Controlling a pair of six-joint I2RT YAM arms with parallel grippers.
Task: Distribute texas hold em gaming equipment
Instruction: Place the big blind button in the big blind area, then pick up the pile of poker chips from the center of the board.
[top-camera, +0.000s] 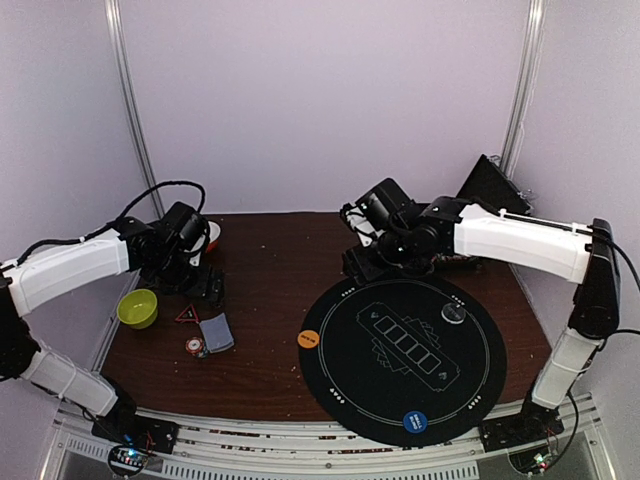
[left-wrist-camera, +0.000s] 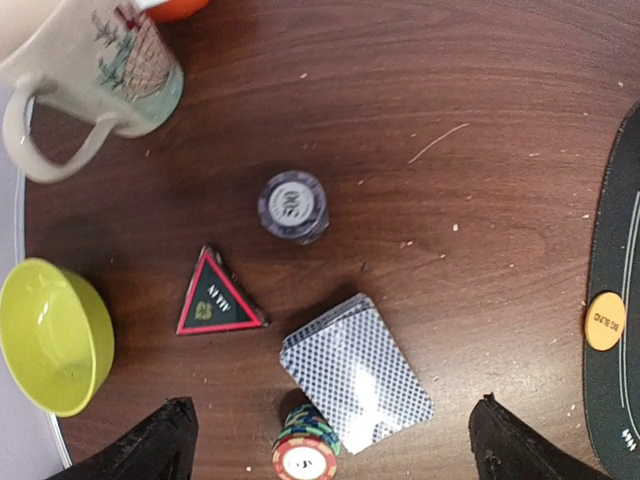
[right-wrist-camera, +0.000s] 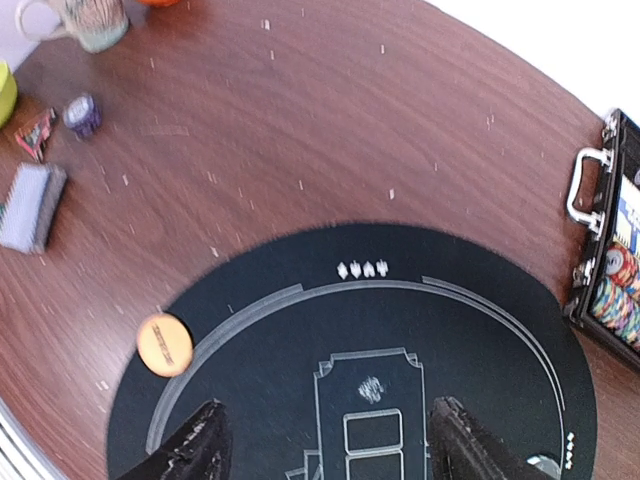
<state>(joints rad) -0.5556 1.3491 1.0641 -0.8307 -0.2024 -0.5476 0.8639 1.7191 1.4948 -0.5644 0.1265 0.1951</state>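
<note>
A deck of grey-blue backed cards lies on the wooden table, with a red and green chip stack touching its near corner. A dark purple chip stack and a red-edged triangular marker sit just beyond. My left gripper hovers above the deck, open and empty. The black round mat carries an orange disc on its left rim, a blue disc at the front and a dark disc at the right. My right gripper hangs open and empty over the mat's printed centre.
A cream mug and a yellow-green bowl stand at the table's left. An orange bowl shows behind the left arm. An open black case of chips sits at the back right, beside the mat.
</note>
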